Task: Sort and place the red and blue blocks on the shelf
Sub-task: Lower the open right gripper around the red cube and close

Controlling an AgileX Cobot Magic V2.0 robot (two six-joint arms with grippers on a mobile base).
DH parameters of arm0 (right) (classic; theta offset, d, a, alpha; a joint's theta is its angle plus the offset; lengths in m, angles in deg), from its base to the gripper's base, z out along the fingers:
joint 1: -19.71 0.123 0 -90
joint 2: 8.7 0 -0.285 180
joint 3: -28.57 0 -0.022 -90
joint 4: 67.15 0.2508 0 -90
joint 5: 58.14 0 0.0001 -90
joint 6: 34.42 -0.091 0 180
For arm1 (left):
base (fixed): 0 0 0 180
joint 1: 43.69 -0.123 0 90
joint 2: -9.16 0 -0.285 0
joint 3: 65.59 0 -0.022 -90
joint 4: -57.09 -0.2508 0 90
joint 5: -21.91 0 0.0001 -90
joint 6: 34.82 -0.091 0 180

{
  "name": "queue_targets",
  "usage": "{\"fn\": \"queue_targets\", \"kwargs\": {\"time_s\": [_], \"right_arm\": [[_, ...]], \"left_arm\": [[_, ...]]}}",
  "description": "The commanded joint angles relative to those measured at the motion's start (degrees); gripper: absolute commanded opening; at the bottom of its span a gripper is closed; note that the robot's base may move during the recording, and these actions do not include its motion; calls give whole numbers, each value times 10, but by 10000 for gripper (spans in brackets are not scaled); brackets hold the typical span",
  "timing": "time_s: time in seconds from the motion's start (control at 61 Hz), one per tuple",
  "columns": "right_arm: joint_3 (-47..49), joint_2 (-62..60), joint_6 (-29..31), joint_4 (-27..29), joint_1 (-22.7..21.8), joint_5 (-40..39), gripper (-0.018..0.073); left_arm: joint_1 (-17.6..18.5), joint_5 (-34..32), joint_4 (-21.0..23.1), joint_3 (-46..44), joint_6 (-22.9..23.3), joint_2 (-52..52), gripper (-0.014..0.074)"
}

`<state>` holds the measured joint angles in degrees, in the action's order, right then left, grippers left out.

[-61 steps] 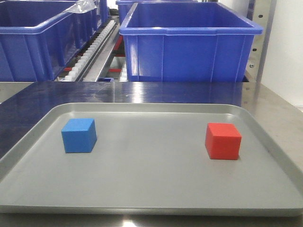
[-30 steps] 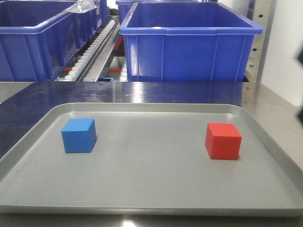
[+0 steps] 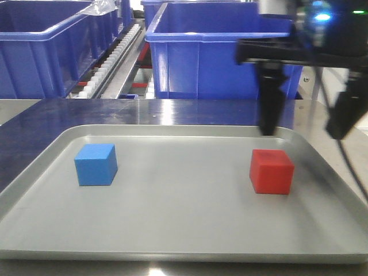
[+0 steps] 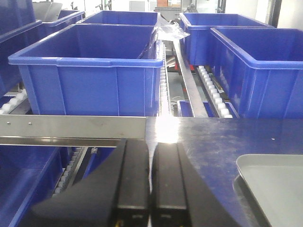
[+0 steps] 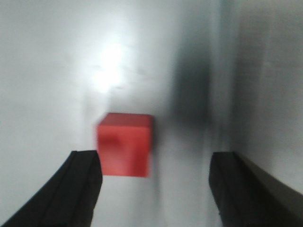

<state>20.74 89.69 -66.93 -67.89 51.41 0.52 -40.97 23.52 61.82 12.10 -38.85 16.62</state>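
Observation:
The red block (image 3: pixel 271 171) sits on the right side of the grey tray (image 3: pixel 184 230), with the blue block (image 3: pixel 96 164) on the left side. My right gripper (image 3: pixel 302 134) hangs open just above and behind the red block. In the right wrist view the red block (image 5: pixel 124 144) lies close to the left finger (image 5: pixel 83 187), off-centre between the wide-open jaws of the right gripper (image 5: pixel 156 158), and the image is blurred. My left gripper (image 4: pixel 151 144) is shut with nothing in it, over the steel tabletop beside the shelf rail (image 4: pixel 71 126).
Large blue bins (image 3: pixel 230 52) stand on the shelf's roller tracks (image 3: pixel 115 63) behind the tray. More blue bins (image 4: pixel 90 71) fill the left wrist view, and the tray corner (image 4: pixel 274 179) shows at its lower right.
The right arm has swung in from the right edge and now hangs open over the red block. Both blocks stay where they were.

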Motion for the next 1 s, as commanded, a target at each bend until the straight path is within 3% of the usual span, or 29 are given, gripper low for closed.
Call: {"fn": "queue_targets", "kwargs": {"time_s": [0.0,0.984], "right_arm": [[32,-2,-5,-1,16,1,582],[-8,41,-35,-7,22,-67,582]], "left_arm": [[3,-52,3,14,-2,-2,122],[3,-52,3,14,-2,-2,122]]}}
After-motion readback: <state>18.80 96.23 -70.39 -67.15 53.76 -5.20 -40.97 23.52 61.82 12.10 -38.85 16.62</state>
